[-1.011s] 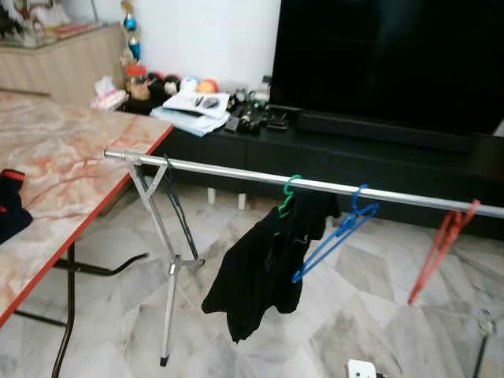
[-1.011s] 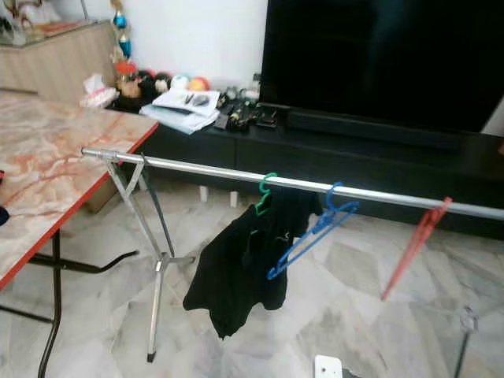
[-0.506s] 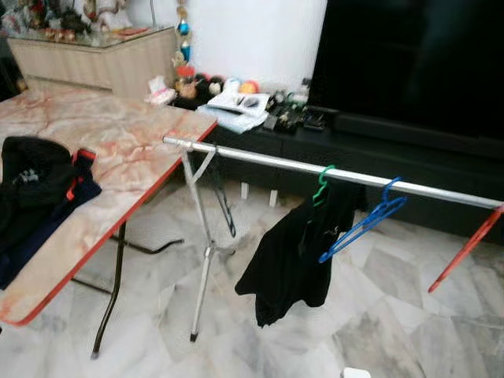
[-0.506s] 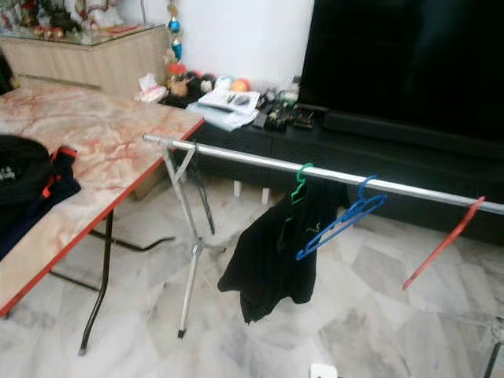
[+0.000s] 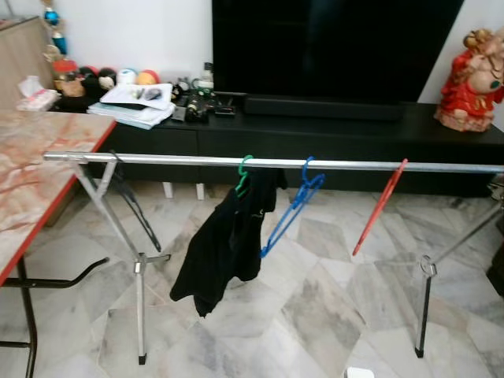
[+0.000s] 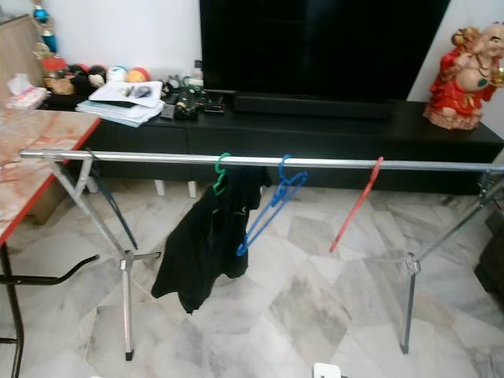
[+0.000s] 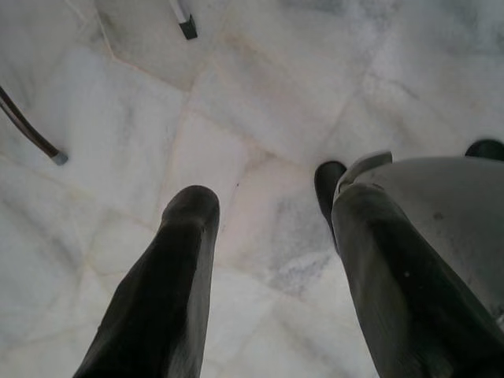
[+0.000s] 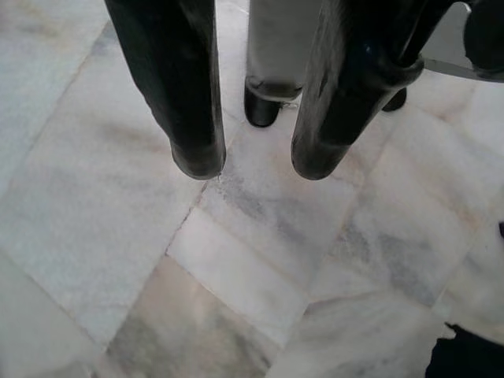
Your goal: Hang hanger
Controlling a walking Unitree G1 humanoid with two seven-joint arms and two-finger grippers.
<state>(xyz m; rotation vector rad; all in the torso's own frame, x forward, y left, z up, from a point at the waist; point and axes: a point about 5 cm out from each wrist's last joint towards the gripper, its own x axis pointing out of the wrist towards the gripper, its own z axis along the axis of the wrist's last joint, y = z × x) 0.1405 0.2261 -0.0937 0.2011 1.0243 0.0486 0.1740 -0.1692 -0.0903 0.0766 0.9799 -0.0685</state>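
While both arms hang down over the marble floor (image 7: 260, 94), I see my left claw (image 7: 268, 213) open and empty, and my right claw (image 8: 260, 165) a little open, empty too. On the rail (image 5: 181, 161) hang a green hanger (image 5: 243, 175) with black clothes (image 5: 224, 244), a blue hanger (image 5: 287, 209) and a red hanger (image 5: 379, 206).

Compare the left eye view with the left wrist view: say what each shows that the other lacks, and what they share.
Left eye view: the metal rail carrying a green hanger with a black garment, a blue hanger and a red hanger. Left wrist view: the left gripper, fingers apart, hanging idle and pointing down. Shared: the marble floor.
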